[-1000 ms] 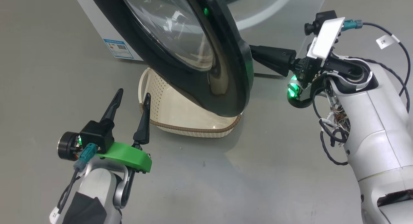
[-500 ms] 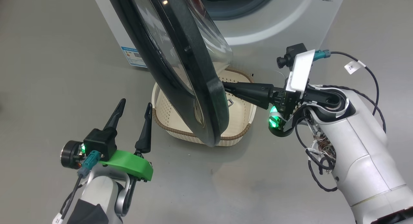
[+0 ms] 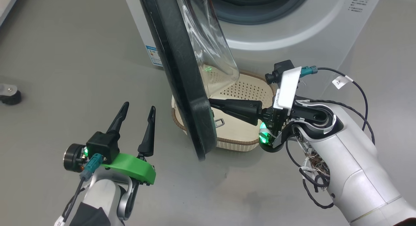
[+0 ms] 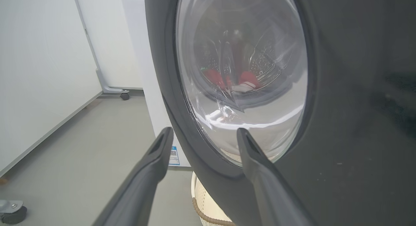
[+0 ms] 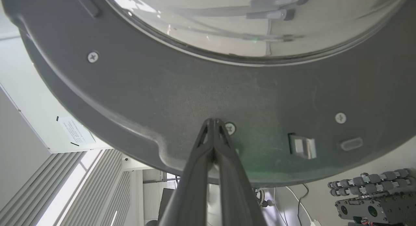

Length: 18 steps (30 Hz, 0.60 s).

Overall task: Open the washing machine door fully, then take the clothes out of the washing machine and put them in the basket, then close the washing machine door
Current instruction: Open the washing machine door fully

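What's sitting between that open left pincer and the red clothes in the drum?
The washing machine door: in the left wrist view the left pincer points at its glass, and the clothes show red through it.

Black-rimmed washing machine door (image 3: pixel 183 89) partly open, cream basket (image 3: pixel 250 89) beneath, red clothes (image 4: pixel 213 77) inside washing machine (image 3: pixel 292 34)
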{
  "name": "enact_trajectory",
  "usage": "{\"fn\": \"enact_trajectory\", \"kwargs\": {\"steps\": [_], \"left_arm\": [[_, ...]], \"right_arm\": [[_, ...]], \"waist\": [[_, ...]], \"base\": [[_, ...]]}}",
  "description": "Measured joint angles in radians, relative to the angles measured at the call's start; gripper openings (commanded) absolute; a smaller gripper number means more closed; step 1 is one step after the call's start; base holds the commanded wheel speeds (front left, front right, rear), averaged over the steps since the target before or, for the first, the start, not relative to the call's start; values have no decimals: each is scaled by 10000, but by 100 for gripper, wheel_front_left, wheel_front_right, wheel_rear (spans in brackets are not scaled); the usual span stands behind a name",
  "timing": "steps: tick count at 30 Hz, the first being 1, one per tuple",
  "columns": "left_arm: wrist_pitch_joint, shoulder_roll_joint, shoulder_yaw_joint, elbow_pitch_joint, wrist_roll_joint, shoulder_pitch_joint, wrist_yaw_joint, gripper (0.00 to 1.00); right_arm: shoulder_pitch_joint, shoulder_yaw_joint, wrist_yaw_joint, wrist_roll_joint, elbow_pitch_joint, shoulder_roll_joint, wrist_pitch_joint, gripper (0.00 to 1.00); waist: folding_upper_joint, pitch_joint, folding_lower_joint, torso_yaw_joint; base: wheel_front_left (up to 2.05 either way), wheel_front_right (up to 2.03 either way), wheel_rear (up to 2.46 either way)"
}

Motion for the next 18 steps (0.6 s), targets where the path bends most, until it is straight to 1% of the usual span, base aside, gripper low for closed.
{"fn": "enact_trajectory", "kwargs": {"steps": [7, 11, 18], "left_arm": [[0, -12, 13, 2, -42, 147, 2, 100], [0, -17, 115, -8, -44, 199, 17, 100], [0, -21, 161, -17, -119, 265, 21, 100]], "right_arm": [[128, 456, 0, 180, -251, -6, -422, 0], [133, 709, 0, 476, -359, 17, -671, 0], [491, 464, 0, 755, -443, 46, -1323, 0]], "waist": [[0, -82, 0, 371], [0, -117, 0, 465], [0, -145, 0, 453]], "base": [[0, 0, 0], [0, 0, 0], [0, 0, 0]]}}
